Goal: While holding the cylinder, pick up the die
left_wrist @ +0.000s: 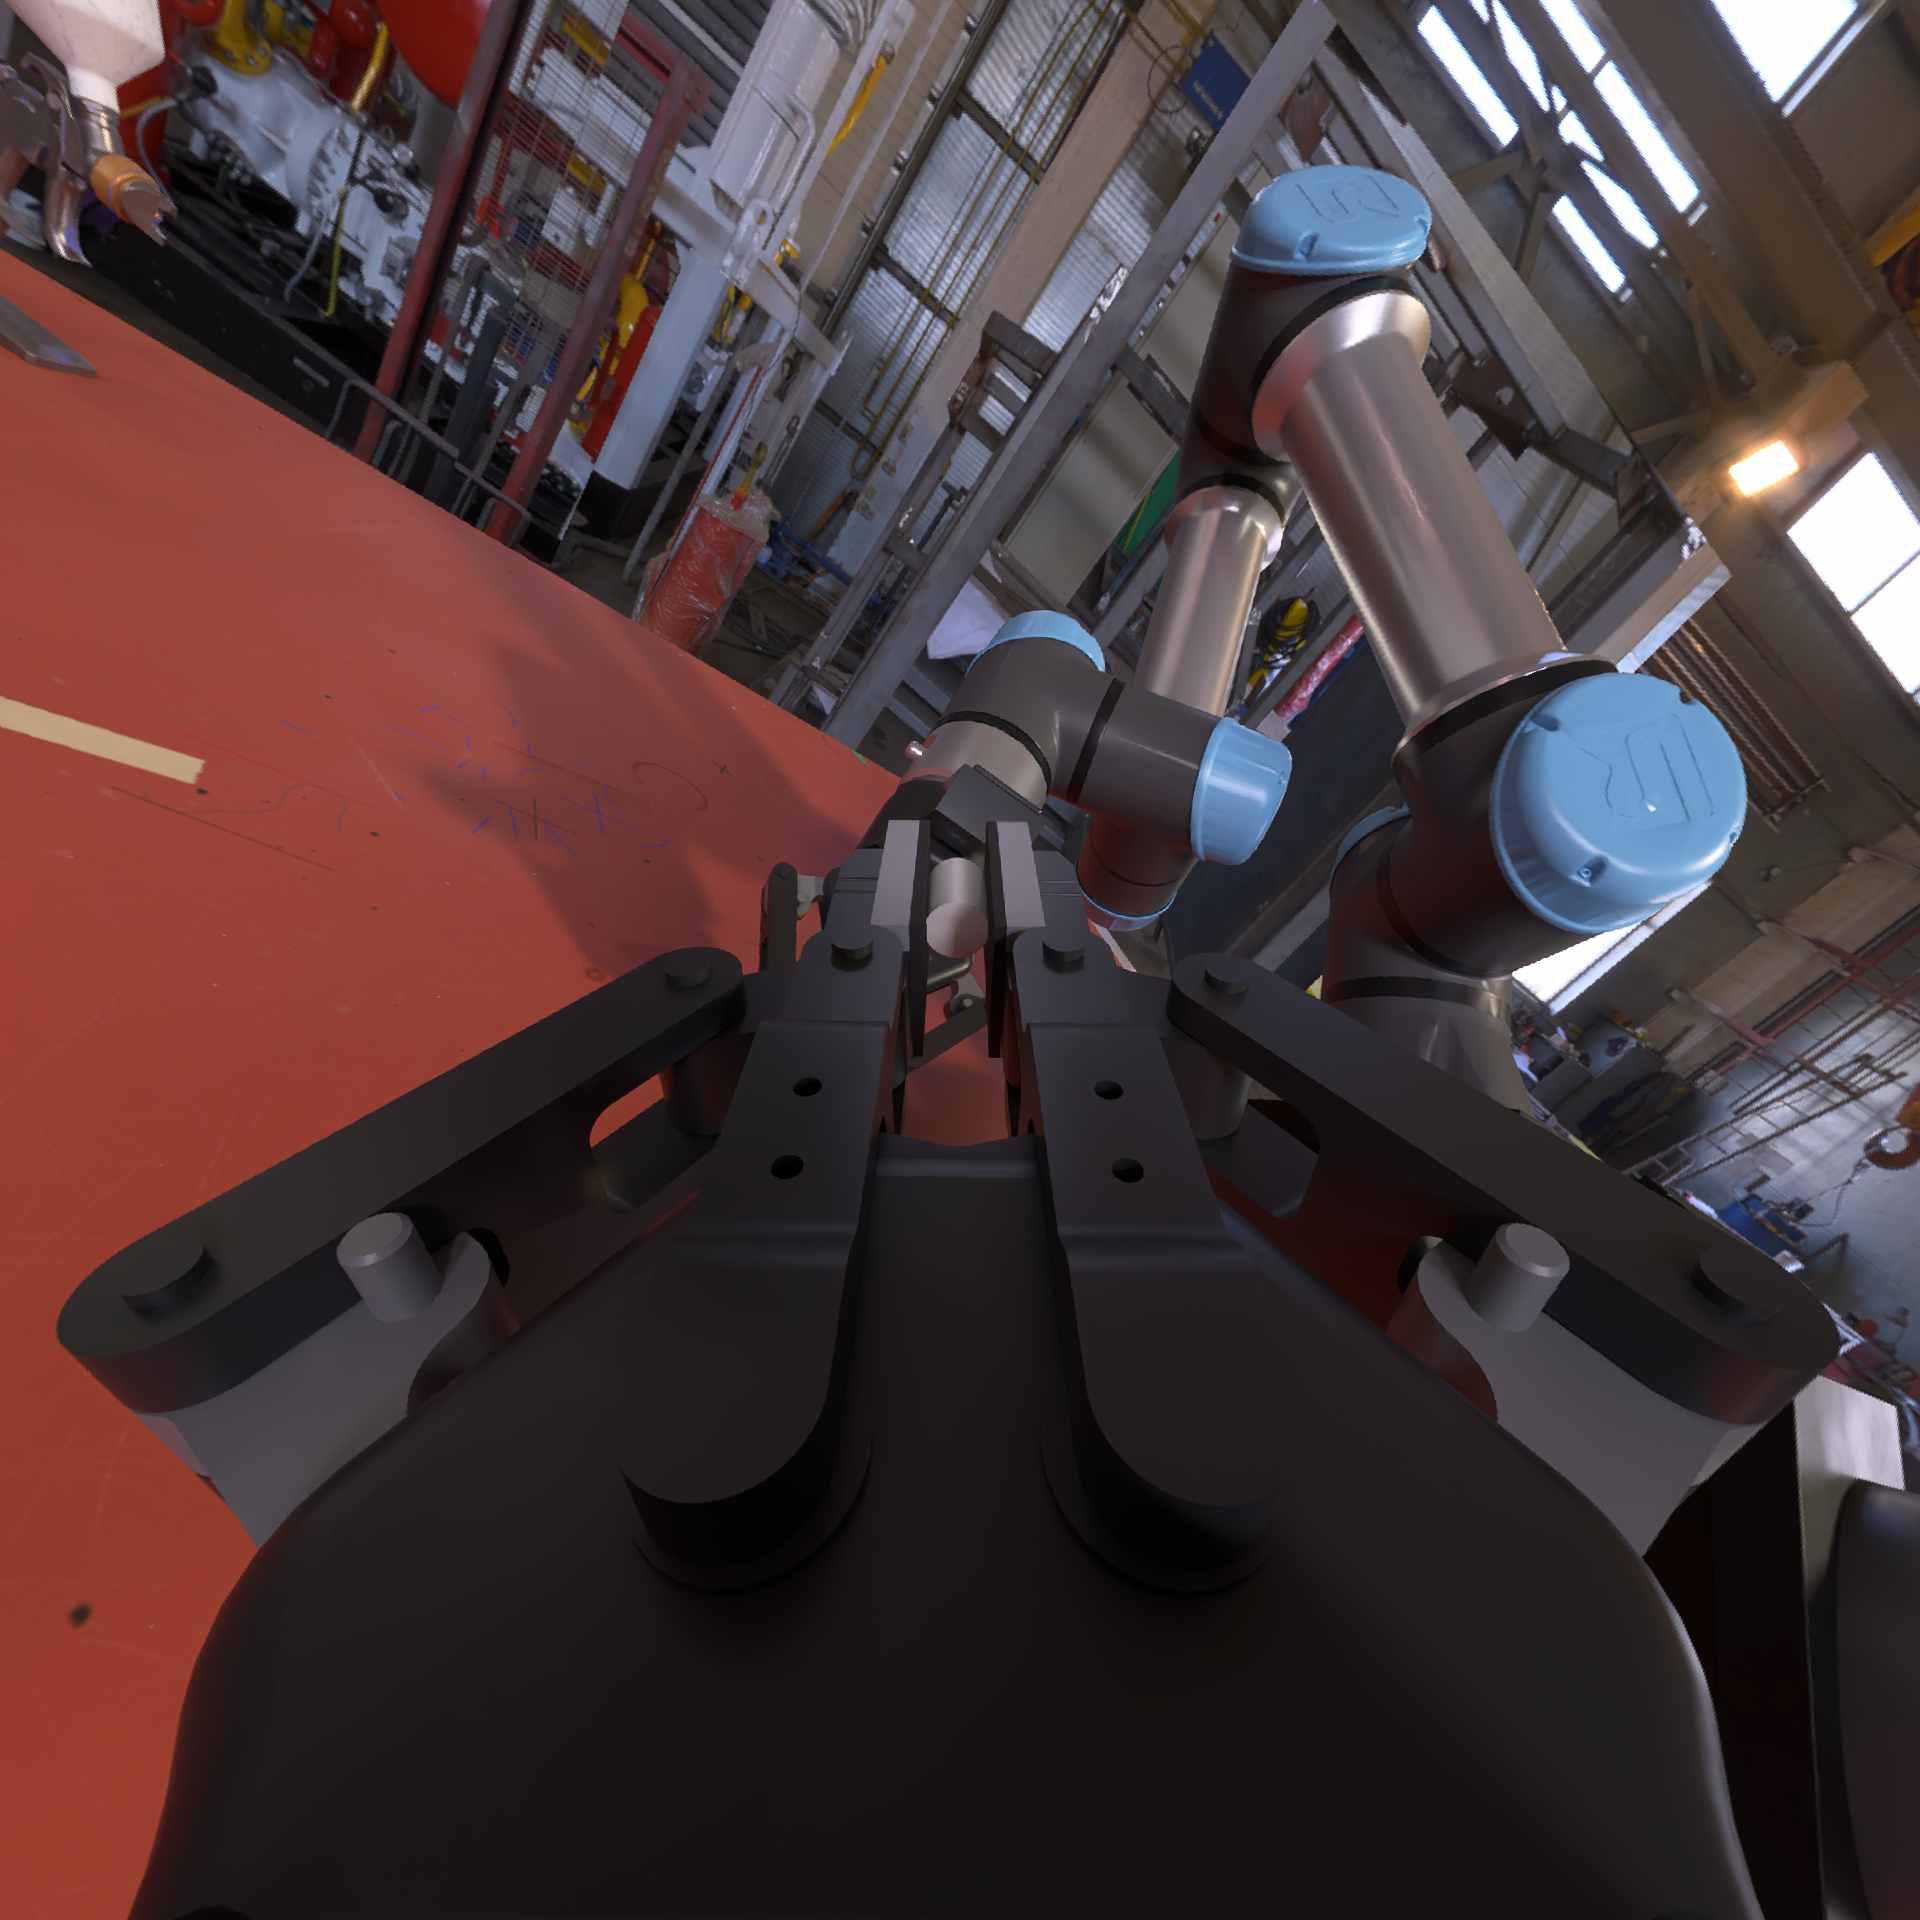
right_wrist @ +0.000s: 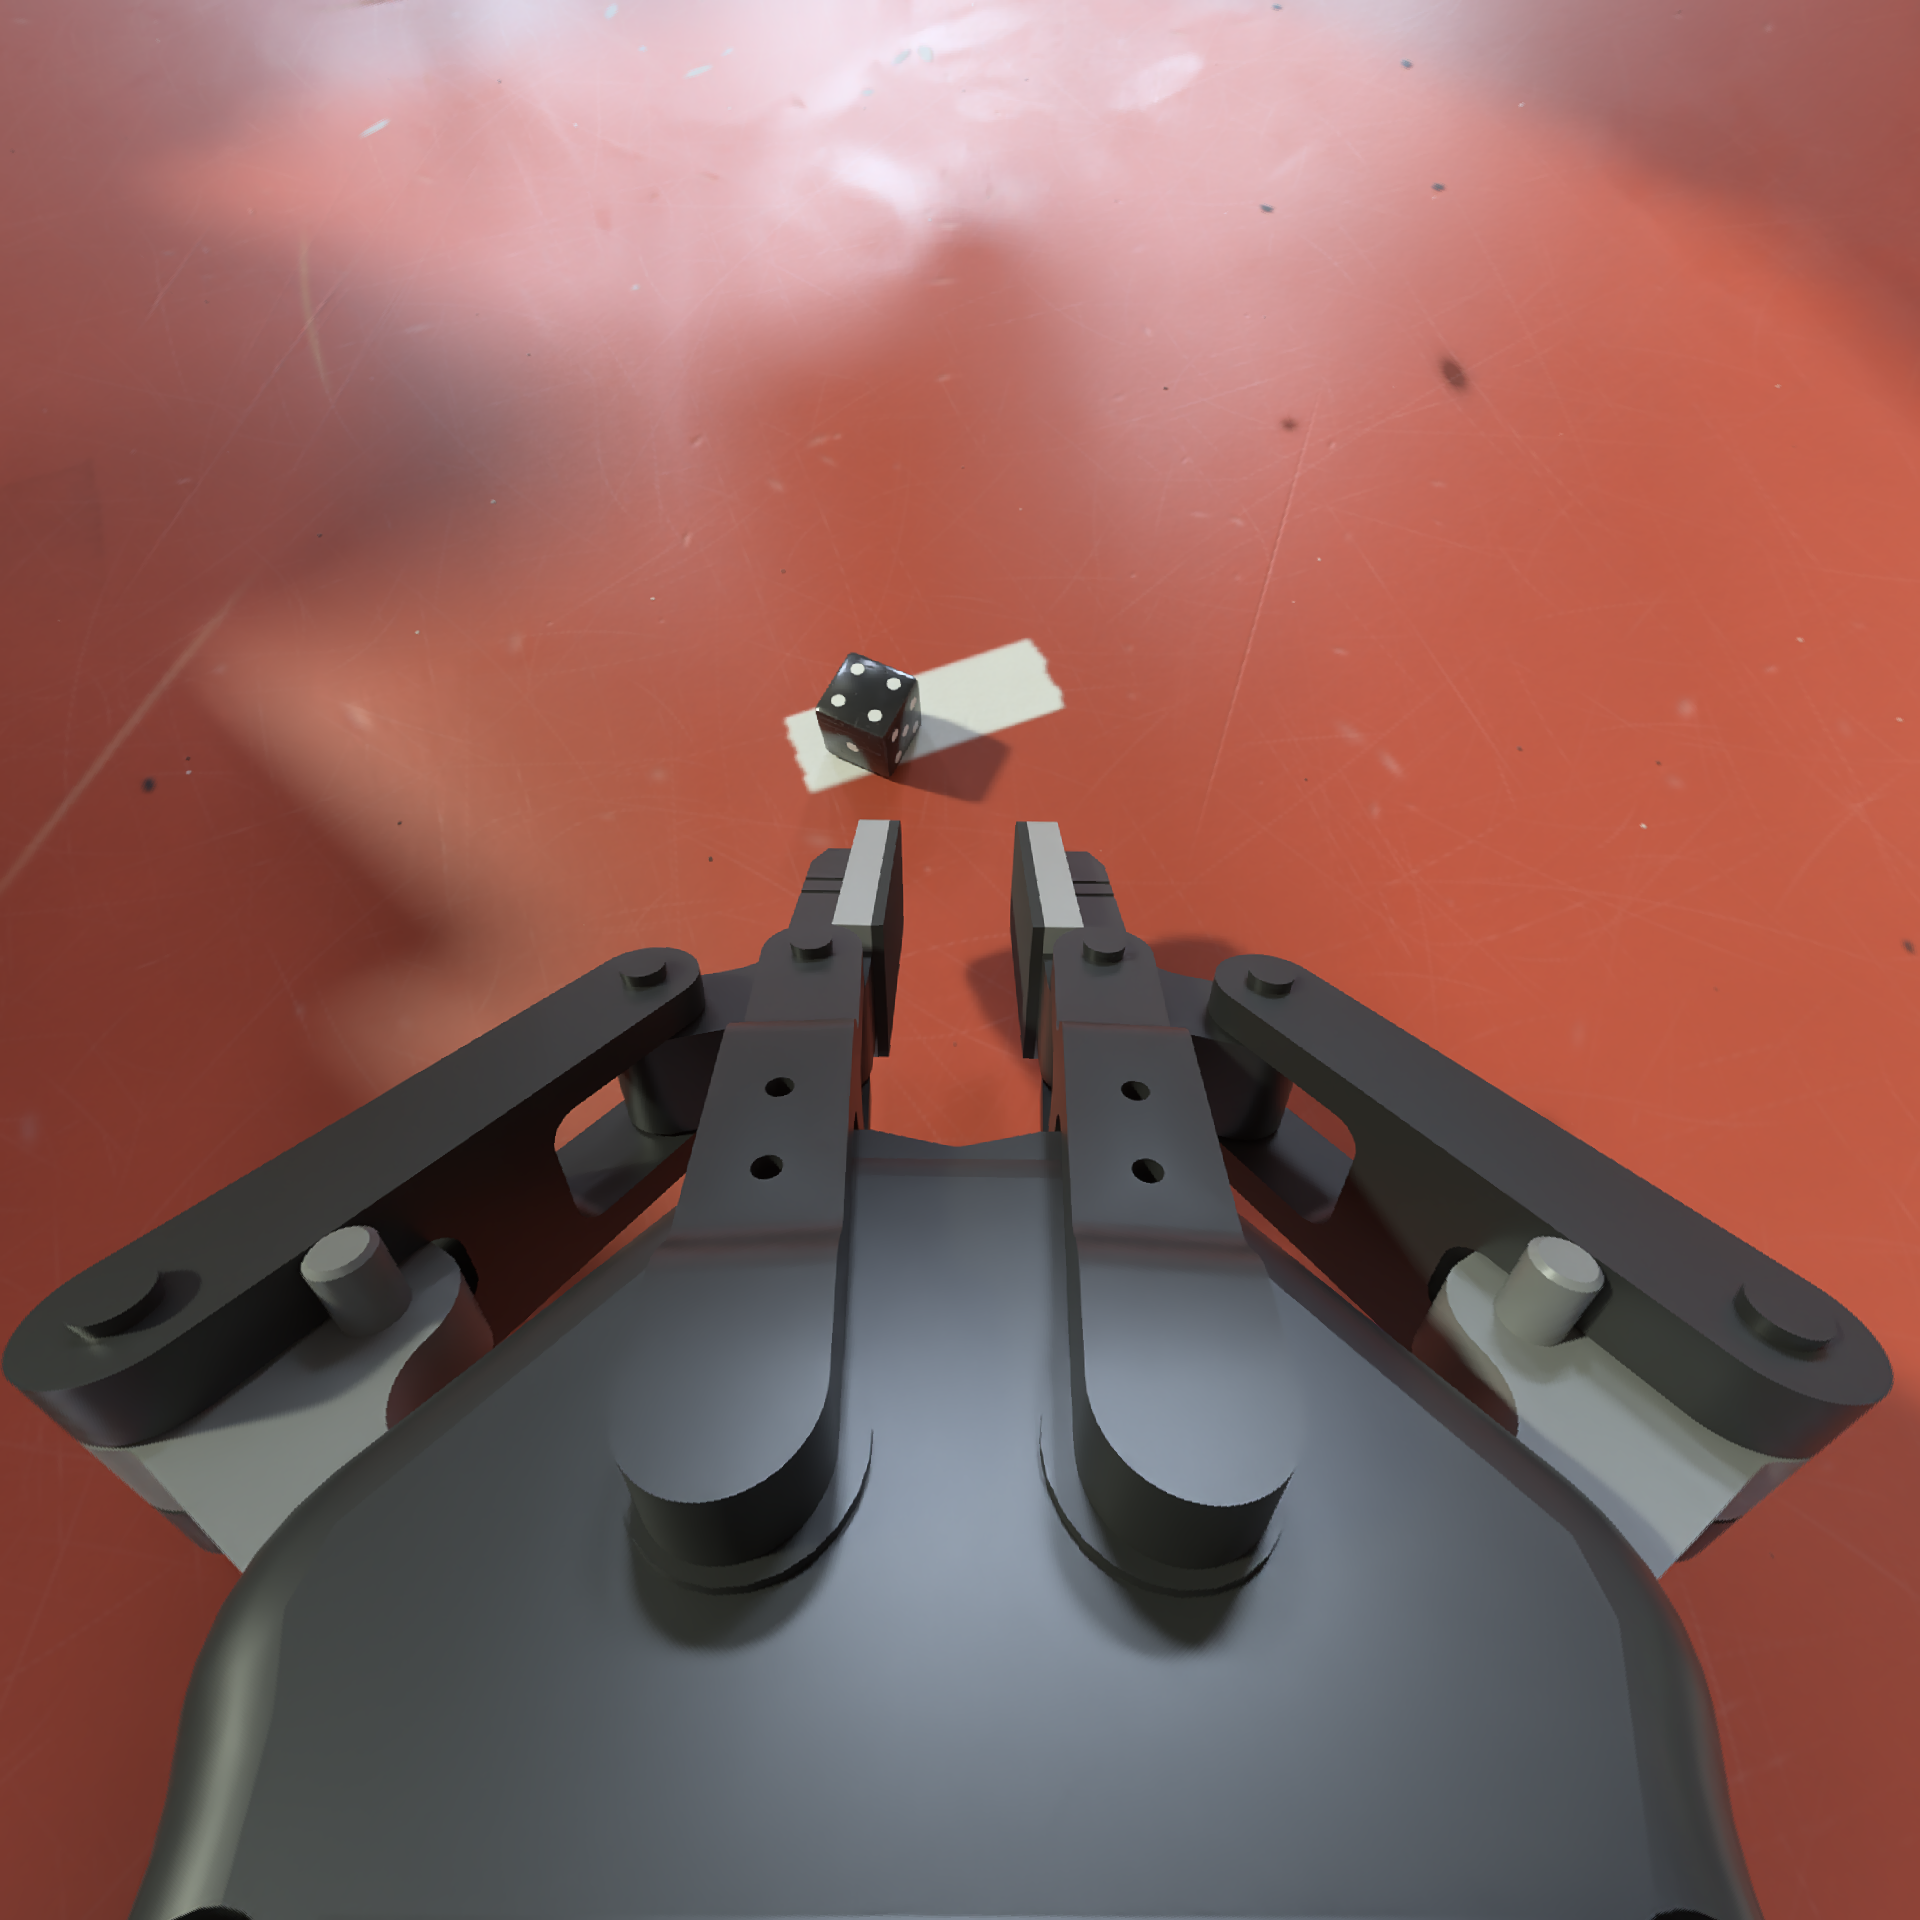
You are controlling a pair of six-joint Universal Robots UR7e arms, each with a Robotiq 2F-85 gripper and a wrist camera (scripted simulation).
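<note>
My left gripper [left_wrist: 958,868] is shut on a small grey cylinder [left_wrist: 956,914], held between its fingertips above the red table [left_wrist: 312,623]. In the right wrist view, a black die [right_wrist: 869,713] with white dots sits on a strip of cream tape [right_wrist: 987,686] on the red table [right_wrist: 1455,727]. My right gripper [right_wrist: 956,868] hovers above the table with its fingers partly apart and nothing between them. The die lies a little ahead of the fingertips and slightly to the left.
The other arm [left_wrist: 1403,582], with blue joint caps, stands just beyond my left gripper. A second strip of cream tape [left_wrist: 104,740] lies at the left of the table. The table's far edge [left_wrist: 623,613] borders workshop clutter.
</note>
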